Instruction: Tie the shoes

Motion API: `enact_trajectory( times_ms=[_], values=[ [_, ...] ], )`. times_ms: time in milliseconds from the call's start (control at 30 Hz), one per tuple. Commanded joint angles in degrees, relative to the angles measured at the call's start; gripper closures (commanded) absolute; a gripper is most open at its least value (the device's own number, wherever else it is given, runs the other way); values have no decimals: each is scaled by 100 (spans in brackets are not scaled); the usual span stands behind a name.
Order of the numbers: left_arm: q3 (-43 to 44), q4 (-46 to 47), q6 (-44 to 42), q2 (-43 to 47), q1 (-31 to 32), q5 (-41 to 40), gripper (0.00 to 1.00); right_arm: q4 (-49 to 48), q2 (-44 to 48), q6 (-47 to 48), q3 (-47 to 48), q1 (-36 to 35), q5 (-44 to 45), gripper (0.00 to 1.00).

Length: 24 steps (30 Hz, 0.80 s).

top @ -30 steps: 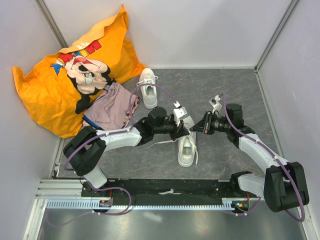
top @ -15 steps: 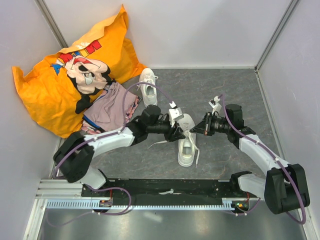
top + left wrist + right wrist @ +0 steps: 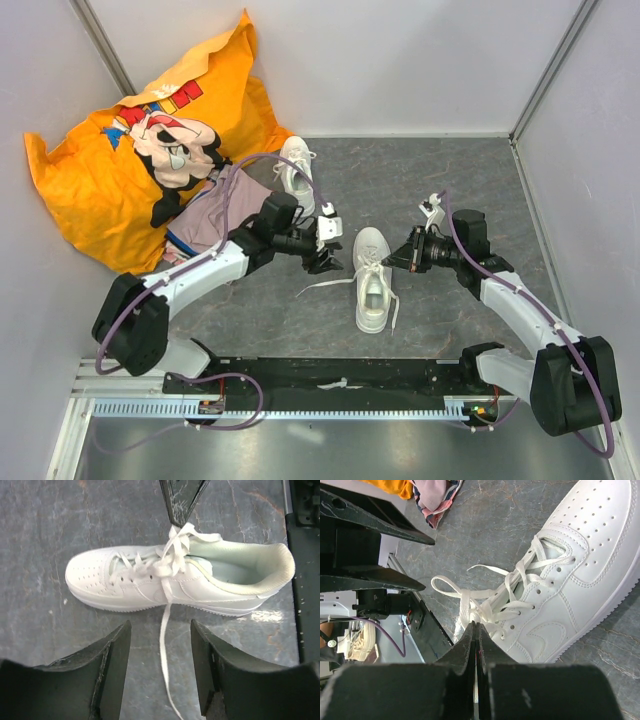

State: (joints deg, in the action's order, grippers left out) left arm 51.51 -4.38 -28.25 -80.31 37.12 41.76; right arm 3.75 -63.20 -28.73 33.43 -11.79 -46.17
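One white shoe (image 3: 372, 282) lies mid-table with its toe pointing away from the arms, its laces crossed over the tongue. In the right wrist view my right gripper (image 3: 476, 625) is shut, its tips pinching the lace (image 3: 466, 606) at the shoe (image 3: 590, 565) throat. In the left wrist view my left gripper (image 3: 160, 666) stands open left of the shoe (image 3: 125, 580). A loose lace end (image 3: 163, 630) runs along the floor between its fingers, untouched. The second shoe (image 3: 295, 172) sits further back, beside the garment.
A big orange cartoon-print cushion (image 3: 120, 150) fills the back left corner, with a pinkish-purple folded garment (image 3: 222, 218) against it. Grey walls close the table on three sides. A black rail (image 3: 330, 375) runs along the near edge.
My left gripper has opened, let go and drawn back to the left, away from the shoe. My right gripper has closed on the lace and barely moved.
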Motion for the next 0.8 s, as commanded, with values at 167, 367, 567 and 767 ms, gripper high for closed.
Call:
enact_trajectory(
  times_ms=[167, 367, 567, 767],
  values=[
    [711, 201, -550, -713, 102, 1115, 37, -6, 53, 131, 111, -7, 56, 100],
    [1063, 227, -541, -1021, 164, 1335, 41, 3, 18, 157, 129, -7, 47, 100],
    [1230, 227, -392, -1180, 208, 1449, 48, 3, 9, 157, 137, -7, 47, 100],
    [1257, 219, -374, -1250, 243, 1441, 60, 21, 27, 157, 155, -7, 56, 100]
  ],
)
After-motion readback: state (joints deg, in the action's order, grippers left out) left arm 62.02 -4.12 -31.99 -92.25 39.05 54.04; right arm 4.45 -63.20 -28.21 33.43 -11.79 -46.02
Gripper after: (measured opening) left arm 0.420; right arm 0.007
